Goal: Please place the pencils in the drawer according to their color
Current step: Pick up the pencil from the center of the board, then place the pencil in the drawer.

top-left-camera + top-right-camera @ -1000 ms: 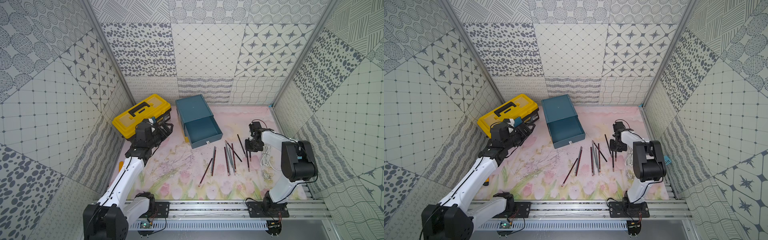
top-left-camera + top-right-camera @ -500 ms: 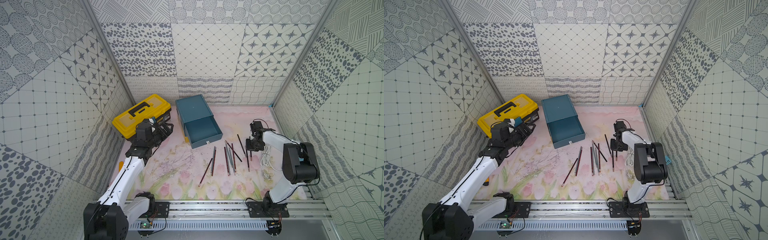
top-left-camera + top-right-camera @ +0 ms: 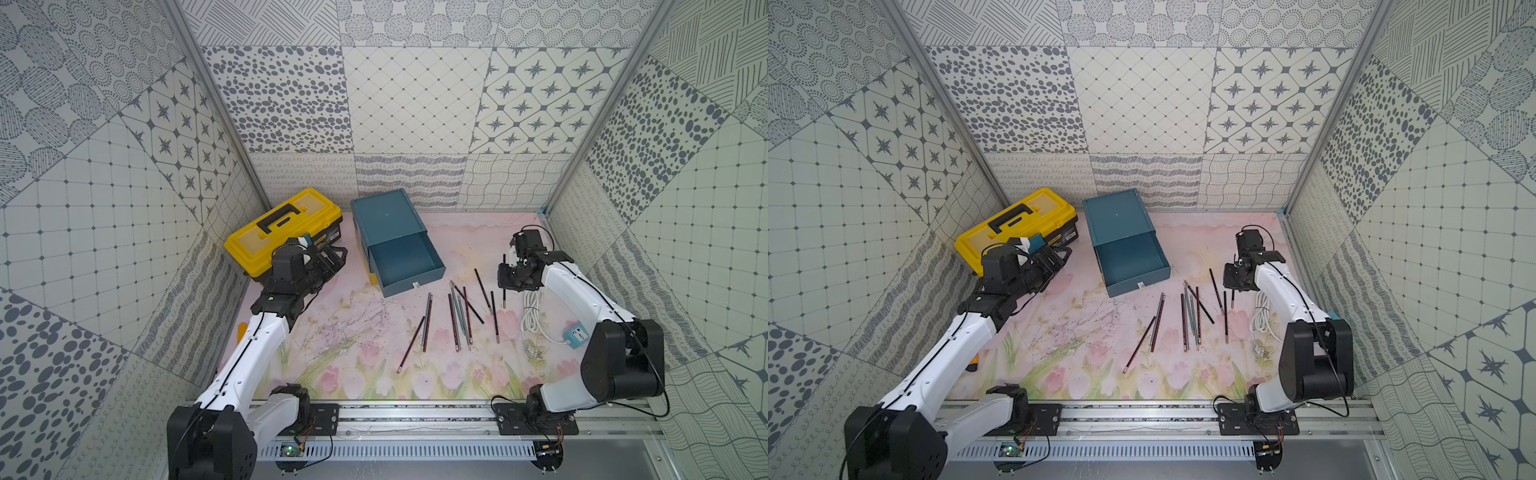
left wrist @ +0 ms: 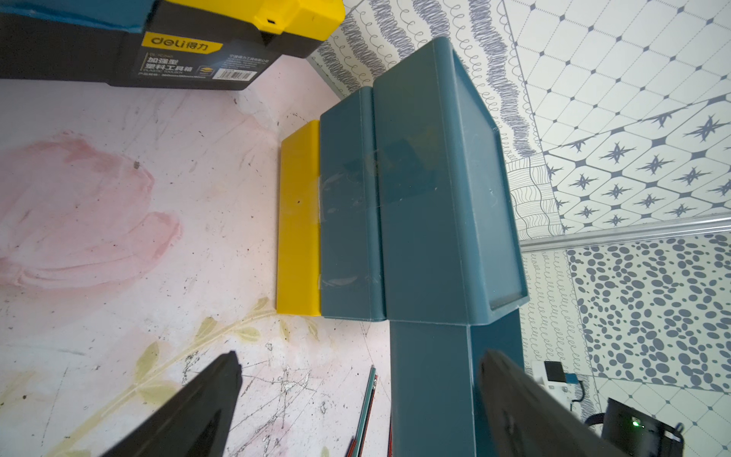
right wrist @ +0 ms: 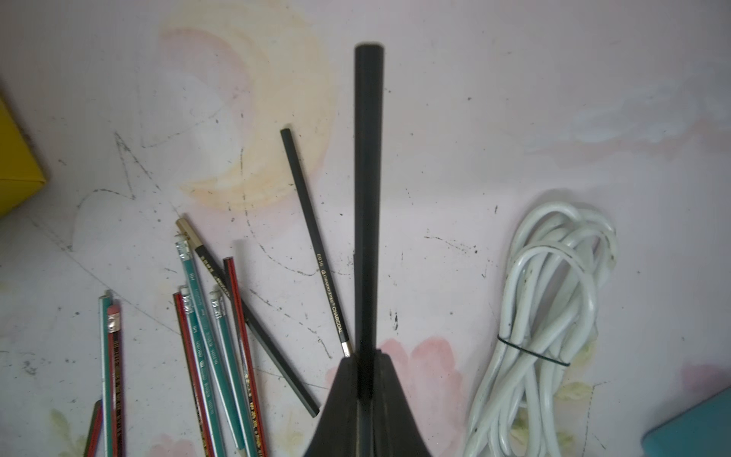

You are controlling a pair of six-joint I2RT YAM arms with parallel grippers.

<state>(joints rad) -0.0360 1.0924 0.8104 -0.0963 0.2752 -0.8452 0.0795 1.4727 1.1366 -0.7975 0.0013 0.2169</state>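
**Right claw** point(image 5: 366, 358): clamped on one black pencil point(image 5: 368, 190). In the right wrist view the shaft runs straight out from the fingertips, blunt end foremost, and the rest is hidden behind the fingers. In both top views its long axis runs from the back wall toward the front rail, roughly parallel to the loose pencils point(image 3: 465, 311). Level or tilted cannot be told.

**Surroundings**: the loose pencils lie on the counter point(image 3: 332, 332), between this claw and the drawer unit point(image 3: 384, 216). A coiled white cable point(image 3: 530, 316) lies on the claw's other side. The unit stands at back centre with its top drawer point(image 3: 401, 259) pulled out, which hides the lower fronts from above.

**Left claw** point(image 4: 360, 356): jaws wide apart, holding nothing. It sits by the yellow toolbox point(image 3: 274, 232) and faces the unit's side wall.

**Change over the last second**: the right claw has risen, its arm's elbow has dropped toward the front rail, and the left arm has not moved.
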